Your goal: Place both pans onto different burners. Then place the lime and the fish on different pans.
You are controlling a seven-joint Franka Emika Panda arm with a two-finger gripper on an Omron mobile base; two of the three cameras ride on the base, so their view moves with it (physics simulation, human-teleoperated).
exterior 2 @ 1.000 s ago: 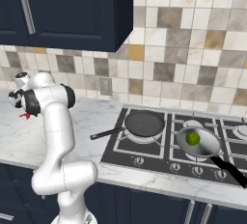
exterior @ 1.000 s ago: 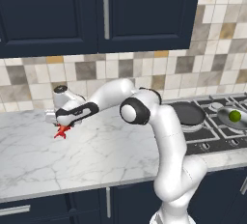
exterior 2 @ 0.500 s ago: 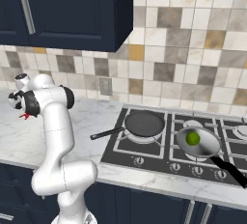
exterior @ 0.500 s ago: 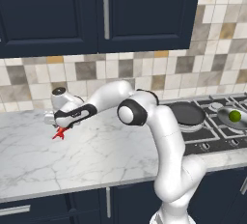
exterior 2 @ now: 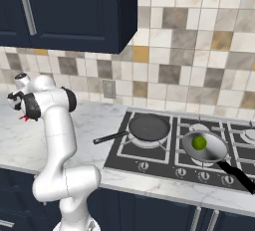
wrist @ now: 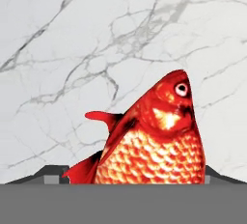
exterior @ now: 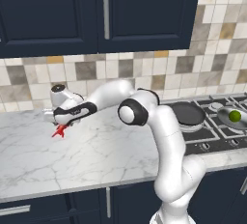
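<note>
The gripper [exterior: 59, 126] hangs low over the white marble bench [exterior: 96, 155], jaws spread wide on either side of the fish [wrist: 154, 141], one dark fingertip [wrist: 54, 174] showing beyond each flank in the hand view; the tips press its sides. The bright red-orange fish, its white eye toward twelve o'clock in that view, is held just off the bench at the far left end of the base views, a red scrap under the hand [exterior: 60, 131]. From the gripper the white arm [exterior: 159, 136] reaches back toward four to five o'clock to its base. Right of the arm sits the black cooktop [exterior 2: 184, 153]. The matte black pan [exterior 2: 148, 127] rests on the near left burner, its long handle pointing toward eight o'clock over the bench edge. At its three o'clock the paler grey pan [exterior 2: 205, 146] sits on the next burner with the lime [exterior 2: 199, 142] inside it, its dark handle running toward four o'clock. Mottled beige and grey tiles [exterior 2: 199, 60] back the bench beneath navy cabinets [exterior: 96, 10].
</note>
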